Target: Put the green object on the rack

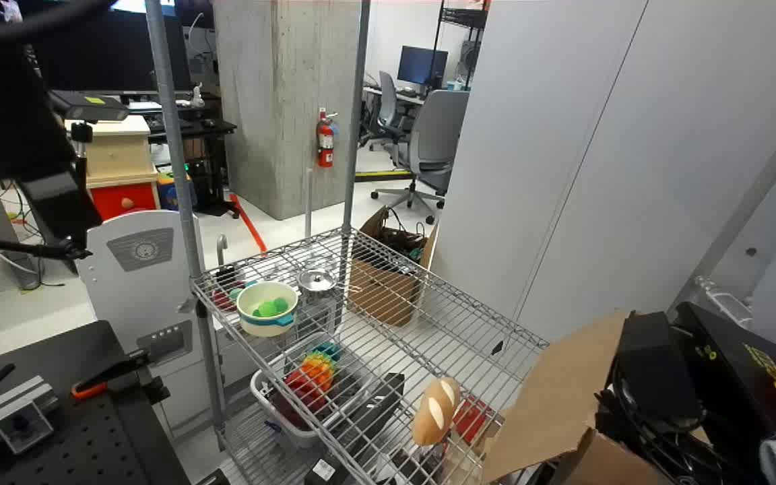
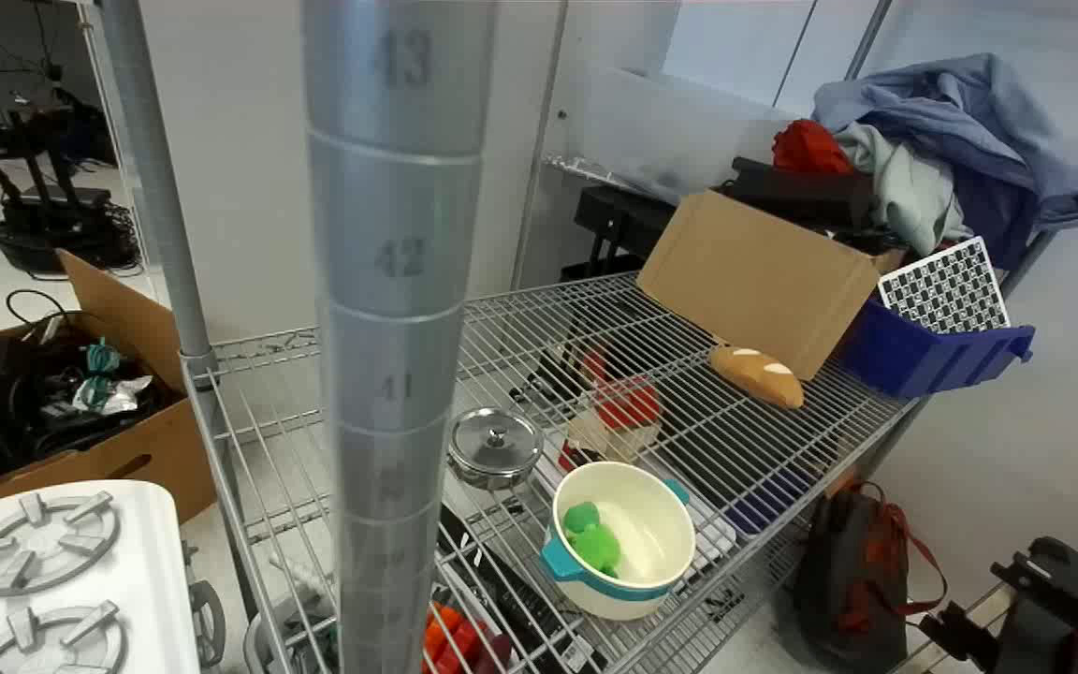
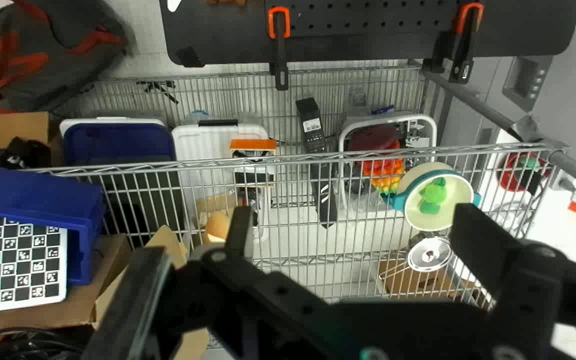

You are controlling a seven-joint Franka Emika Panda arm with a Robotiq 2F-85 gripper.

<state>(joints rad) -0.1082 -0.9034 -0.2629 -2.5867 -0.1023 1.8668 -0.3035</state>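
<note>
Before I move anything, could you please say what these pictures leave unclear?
Underside of the bright green rounded lump: hidden by the near wall of the cream teal-handled pot, in an exterior view.
Inside of the small silver metal pot: covered by its lid, in all views.
Lowest numbers on the grey metal post: blurred, in an exterior view.
Rest of the white stove top: cut off by the left edge, in an exterior view.

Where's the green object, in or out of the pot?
In: all three views show the green object inside the pot, within its rim.
</note>
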